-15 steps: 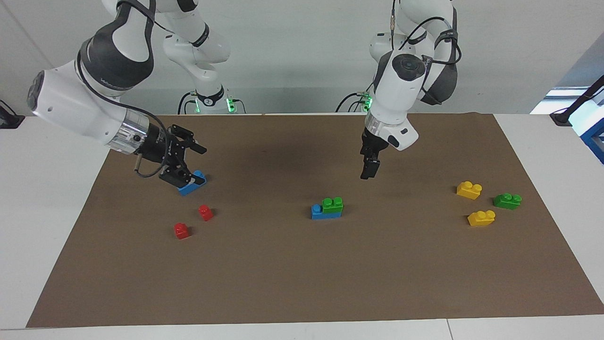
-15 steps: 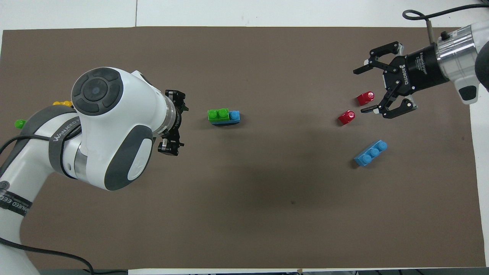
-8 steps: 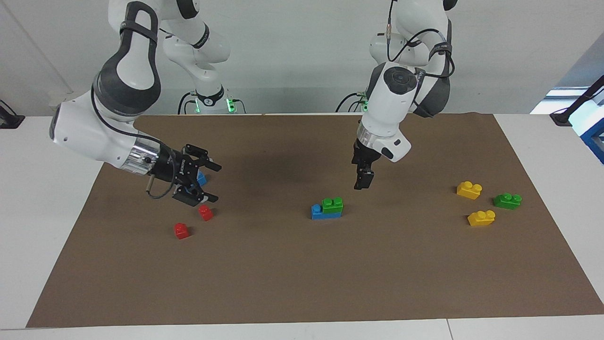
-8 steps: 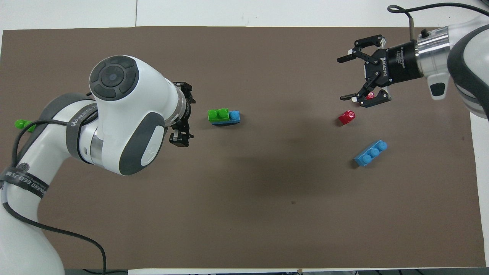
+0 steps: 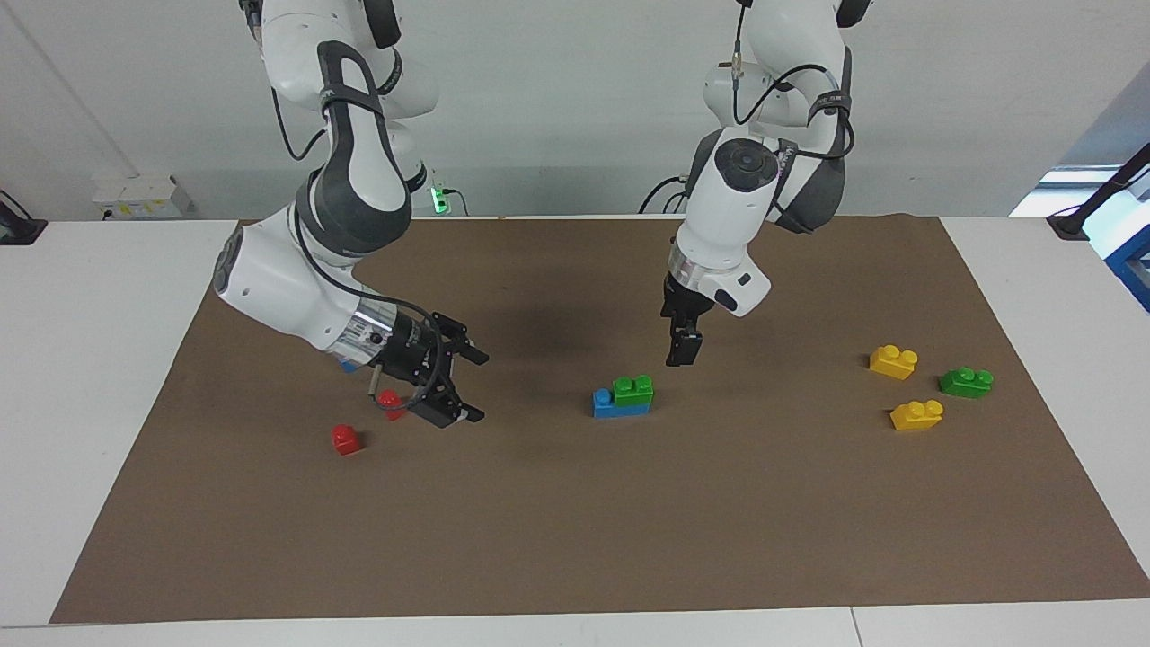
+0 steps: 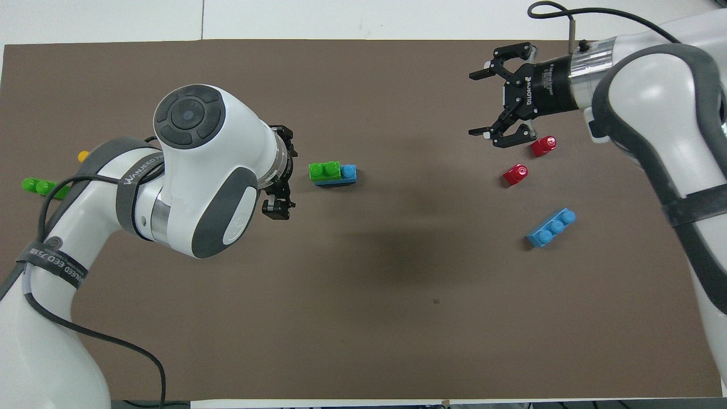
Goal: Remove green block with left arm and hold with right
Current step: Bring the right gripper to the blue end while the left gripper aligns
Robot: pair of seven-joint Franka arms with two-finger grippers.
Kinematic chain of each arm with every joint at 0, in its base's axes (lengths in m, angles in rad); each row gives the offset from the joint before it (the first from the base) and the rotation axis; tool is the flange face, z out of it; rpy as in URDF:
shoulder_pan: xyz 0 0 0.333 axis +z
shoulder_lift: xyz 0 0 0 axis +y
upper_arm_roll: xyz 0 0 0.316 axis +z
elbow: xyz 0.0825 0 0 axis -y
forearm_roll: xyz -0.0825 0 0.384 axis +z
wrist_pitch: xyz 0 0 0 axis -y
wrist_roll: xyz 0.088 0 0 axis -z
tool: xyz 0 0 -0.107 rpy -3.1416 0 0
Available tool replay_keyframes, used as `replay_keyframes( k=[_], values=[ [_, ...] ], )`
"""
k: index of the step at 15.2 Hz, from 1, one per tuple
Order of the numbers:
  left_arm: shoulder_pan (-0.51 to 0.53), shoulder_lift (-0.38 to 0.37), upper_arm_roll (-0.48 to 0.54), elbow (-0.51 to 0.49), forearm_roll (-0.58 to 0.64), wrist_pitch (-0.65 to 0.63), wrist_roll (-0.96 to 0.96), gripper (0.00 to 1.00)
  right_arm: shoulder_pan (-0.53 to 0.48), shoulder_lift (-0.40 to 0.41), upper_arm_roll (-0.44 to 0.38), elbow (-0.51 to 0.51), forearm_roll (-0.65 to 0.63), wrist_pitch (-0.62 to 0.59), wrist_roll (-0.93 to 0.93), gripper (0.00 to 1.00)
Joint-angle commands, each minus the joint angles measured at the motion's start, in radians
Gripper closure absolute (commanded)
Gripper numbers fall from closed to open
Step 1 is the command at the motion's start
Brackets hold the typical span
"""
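Note:
The green block, lime with two studs, is stuck on a blue brick near the middle of the brown mat. My left gripper points straight down, open and empty. It hangs over bare mat just beside the stack, toward the left arm's end. My right gripper is open and empty too. It reaches in high and at a slant over the mat between the red bricks and the stack.
Two red bricks and a loose blue three-stud brick lie at the right arm's end. Two yellow bricks and a darker green brick lie at the left arm's end.
My right gripper has swung from beside the red bricks toward the middle of the mat. My left gripper has drifted closer to the stack. Both stay open.

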Motion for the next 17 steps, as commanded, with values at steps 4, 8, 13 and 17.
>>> replay_keyframes(
  k=[4,8,13,17],
  values=[
    [-0.019,0.019,0.014,0.025,0.021,0.019,-0.115,0.00,0.077,0.091,0.001,0.007,0.011,0.135,-0.048,0.00],
    [-0.028,0.020,0.014,0.025,0.044,0.013,-0.158,0.00,0.140,0.126,0.001,0.005,0.017,0.215,-0.043,0.00],
    [-0.040,0.060,0.015,0.042,0.045,0.004,-0.178,0.00,0.194,0.157,0.001,0.005,0.023,0.281,-0.031,0.00],
    [-0.052,0.140,0.015,0.134,0.047,-0.038,-0.178,0.00,0.202,0.178,0.004,-0.004,0.065,0.260,-0.021,0.00]
  ],
)
